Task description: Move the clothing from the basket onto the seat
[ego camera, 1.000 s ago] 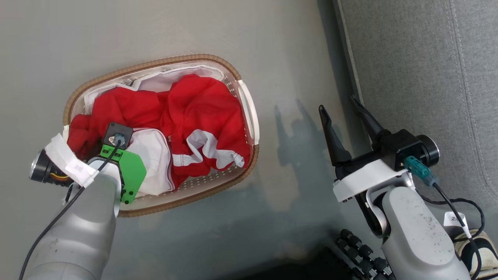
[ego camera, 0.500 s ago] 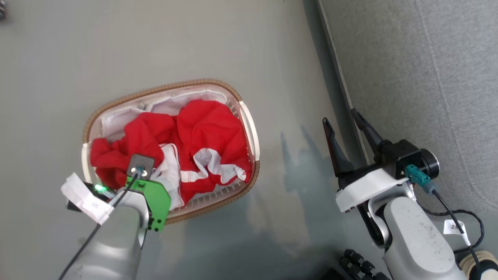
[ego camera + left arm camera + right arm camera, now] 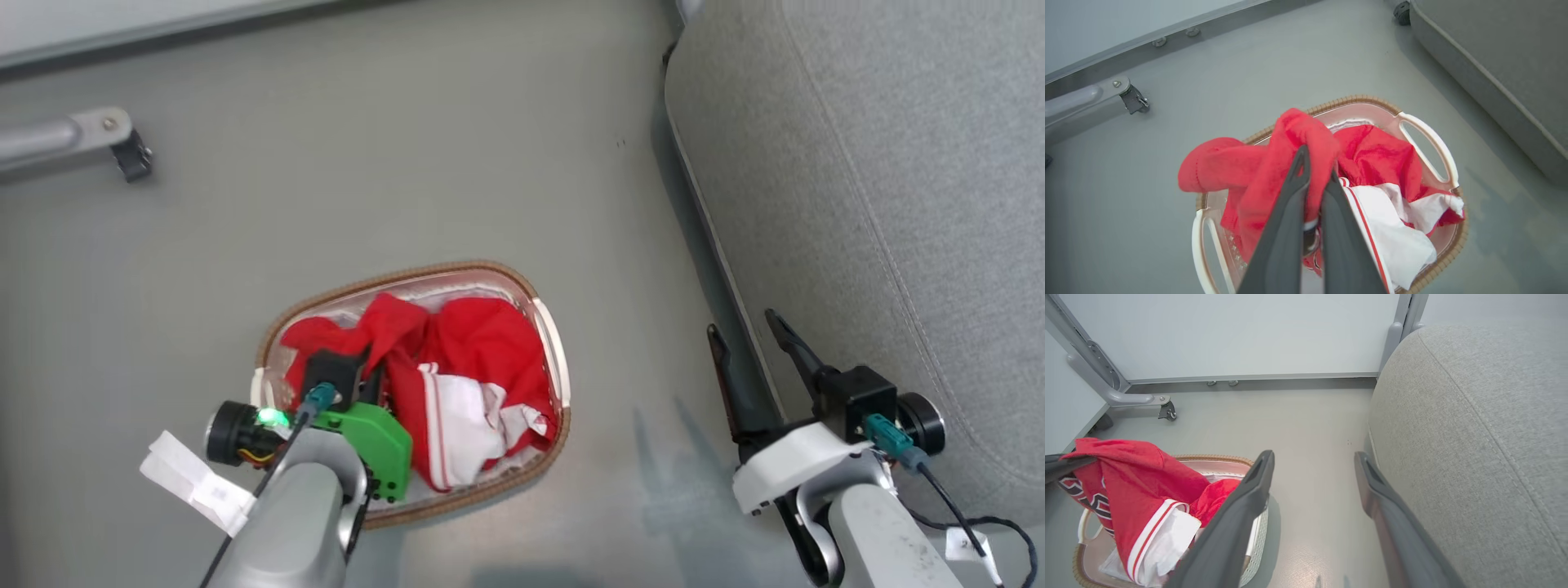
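Left gripper [image 3: 1316,163]: clamped on a fold of the red clothing [image 3: 1290,134], raised above the basket [image 3: 1427,136] directly beneath it. The rest of the pile lies inside. Right gripper [image 3: 743,327]: fingers spread, empty, the seat [image 3: 898,163] just to its right. A frame caster [image 3: 1133,100] stands well ahead-left of the left gripper. One second ago the left gripper sat low in the pile; it has since risen with the fold.

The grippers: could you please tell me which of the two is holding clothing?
The left gripper: it is pinched shut on red clothing over the basket, whereas the right gripper stands open and empty beside the seat.
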You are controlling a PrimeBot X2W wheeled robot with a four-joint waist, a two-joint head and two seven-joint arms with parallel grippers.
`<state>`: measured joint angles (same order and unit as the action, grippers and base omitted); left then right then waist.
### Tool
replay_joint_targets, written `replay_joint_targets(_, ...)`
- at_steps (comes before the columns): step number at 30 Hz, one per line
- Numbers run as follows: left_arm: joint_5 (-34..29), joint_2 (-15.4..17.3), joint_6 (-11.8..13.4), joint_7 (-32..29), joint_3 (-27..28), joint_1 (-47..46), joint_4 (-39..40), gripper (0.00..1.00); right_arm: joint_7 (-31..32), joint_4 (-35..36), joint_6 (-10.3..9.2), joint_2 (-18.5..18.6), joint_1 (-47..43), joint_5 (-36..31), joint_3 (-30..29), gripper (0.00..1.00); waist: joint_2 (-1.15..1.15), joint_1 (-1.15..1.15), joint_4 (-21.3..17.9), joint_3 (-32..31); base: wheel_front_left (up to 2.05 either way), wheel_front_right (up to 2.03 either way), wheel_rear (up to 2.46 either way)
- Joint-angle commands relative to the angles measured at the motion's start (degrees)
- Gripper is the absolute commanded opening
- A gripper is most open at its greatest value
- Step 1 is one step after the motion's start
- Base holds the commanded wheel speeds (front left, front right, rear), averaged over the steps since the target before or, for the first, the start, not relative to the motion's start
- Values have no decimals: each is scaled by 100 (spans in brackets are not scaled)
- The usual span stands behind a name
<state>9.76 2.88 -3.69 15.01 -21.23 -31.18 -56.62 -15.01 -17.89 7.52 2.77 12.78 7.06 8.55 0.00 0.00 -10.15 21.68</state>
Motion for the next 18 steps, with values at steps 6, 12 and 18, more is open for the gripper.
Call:
replay_joint_targets(6, 479, 8, 173, 23, -382, 579, 1240, 0, -25, 86, -5, 27, -441, -85, -116, 100, 0, 0, 525, -1051, 0, 0, 0)
replay_joint_targets(12, 885, 9, 173, 23, -363, 942, 2354, 0, -25, 72, -6, 25, -699, -112, -49, 100, 0, 0, 689, -1467, 0, 0, 0)
replay_joint_targets(18, 996, 10, 133, 22, -376, 1130, 3204, 0, -25, 44, -6, 27, -930, -129, -3, 100, 0, 0, 770, -1822, 0, 0, 0)
